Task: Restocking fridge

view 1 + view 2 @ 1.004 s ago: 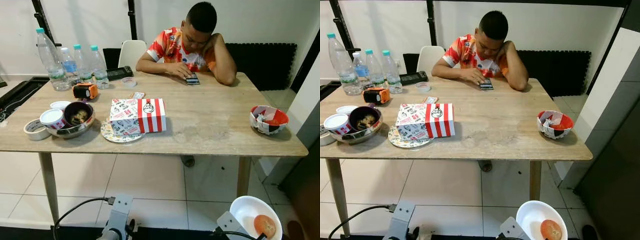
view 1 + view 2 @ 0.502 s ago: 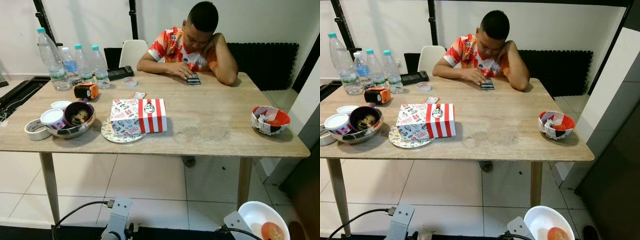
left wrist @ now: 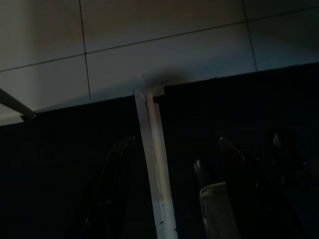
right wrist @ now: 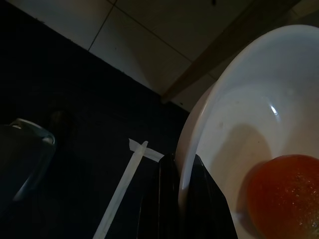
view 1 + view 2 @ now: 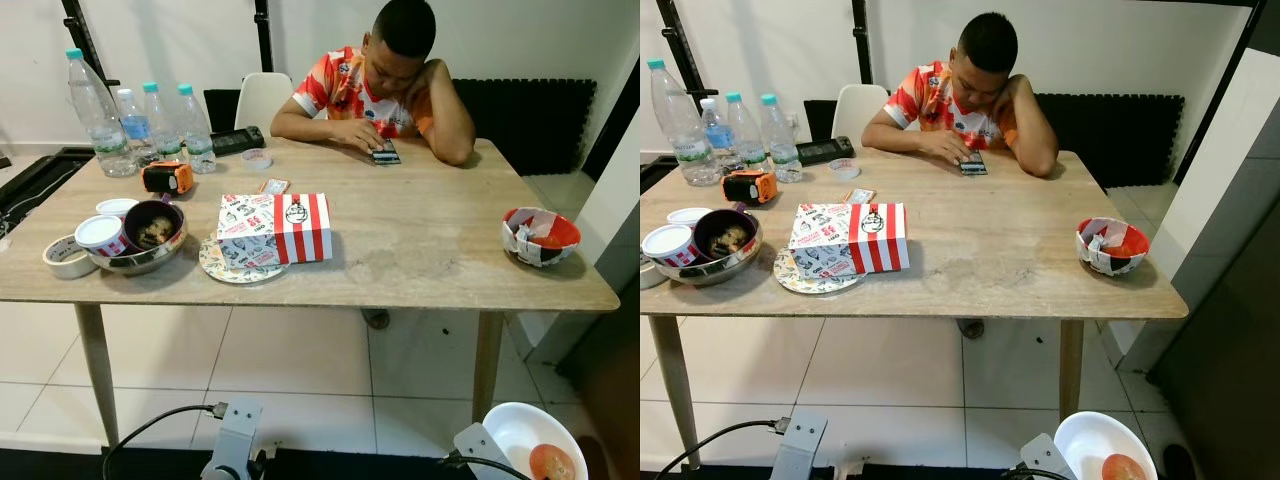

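A white bowl [image 5: 520, 432] with a round orange-red fruit [image 5: 552, 462] in it hangs low at the right, above the tiled floor. My right gripper [image 4: 178, 167] is shut on the bowl's rim [image 4: 197, 124], one black finger [image 4: 167, 199] on either side of it. The fruit [image 4: 284, 194] rests at the bowl's bottom. My left arm [image 5: 235, 440] hangs low at the left. In the left wrist view the left gripper [image 3: 173, 149] is open over a dark mat, with nothing between its fingers [image 3: 112, 189].
A wooden table [image 5: 420, 240] stands ahead with water bottles [image 5: 95, 110], a steel bowl [image 5: 140, 240], a tape roll [image 5: 62, 255], a red-striped food box [image 5: 275, 228] and a red-white paper bowl [image 5: 540, 235]. A person [image 5: 385, 85] sits behind it. A dark panel [image 5: 610, 340] stands at right.
The bowl with the fruit has sunk lower and further right in the eye views. The camera has shifted a little; the table and things on it stay put.
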Available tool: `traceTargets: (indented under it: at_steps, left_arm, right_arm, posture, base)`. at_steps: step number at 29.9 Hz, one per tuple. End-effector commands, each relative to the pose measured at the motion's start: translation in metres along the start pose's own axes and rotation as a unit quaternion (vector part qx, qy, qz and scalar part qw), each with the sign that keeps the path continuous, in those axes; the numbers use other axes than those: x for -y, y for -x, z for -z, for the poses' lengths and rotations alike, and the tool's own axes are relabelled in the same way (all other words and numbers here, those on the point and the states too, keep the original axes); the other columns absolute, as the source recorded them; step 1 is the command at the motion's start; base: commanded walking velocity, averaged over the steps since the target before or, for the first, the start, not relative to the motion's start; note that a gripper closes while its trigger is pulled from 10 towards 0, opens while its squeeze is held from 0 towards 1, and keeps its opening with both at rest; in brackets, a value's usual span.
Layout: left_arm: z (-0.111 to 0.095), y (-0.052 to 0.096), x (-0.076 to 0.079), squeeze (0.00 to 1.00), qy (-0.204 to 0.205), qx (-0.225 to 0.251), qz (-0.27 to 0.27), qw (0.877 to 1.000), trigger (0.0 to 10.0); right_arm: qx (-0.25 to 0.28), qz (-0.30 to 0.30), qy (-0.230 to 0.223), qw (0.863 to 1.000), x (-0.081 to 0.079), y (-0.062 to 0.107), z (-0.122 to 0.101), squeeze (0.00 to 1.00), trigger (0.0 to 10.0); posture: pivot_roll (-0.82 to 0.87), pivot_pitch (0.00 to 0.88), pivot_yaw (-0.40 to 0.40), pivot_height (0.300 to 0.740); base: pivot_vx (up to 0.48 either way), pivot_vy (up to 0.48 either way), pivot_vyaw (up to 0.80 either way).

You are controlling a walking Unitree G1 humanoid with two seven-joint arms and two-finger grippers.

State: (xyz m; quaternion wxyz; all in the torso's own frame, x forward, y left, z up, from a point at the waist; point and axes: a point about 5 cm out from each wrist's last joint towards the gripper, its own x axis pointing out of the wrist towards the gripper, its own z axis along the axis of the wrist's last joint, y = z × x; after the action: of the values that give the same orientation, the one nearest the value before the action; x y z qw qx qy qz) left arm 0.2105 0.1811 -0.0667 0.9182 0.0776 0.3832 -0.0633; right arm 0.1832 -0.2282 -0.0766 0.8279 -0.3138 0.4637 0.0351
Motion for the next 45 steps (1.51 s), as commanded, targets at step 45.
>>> traceTargets:
  at_steps: [45]
  left_arm:
    - [0.005, 0.003, 0.000, 0.00, -0.024, 0.007, 0.015, 1.000, 10.0]
  right_arm:
    - [0.004, 0.002, -0.018, 1.000, -0.006, 0.003, 0.006, 0.00, 10.0]
  posture:
    - [-0.04, 0.105, -0.006, 0.740]
  base:
    - [0.000, 0.000, 0.00]
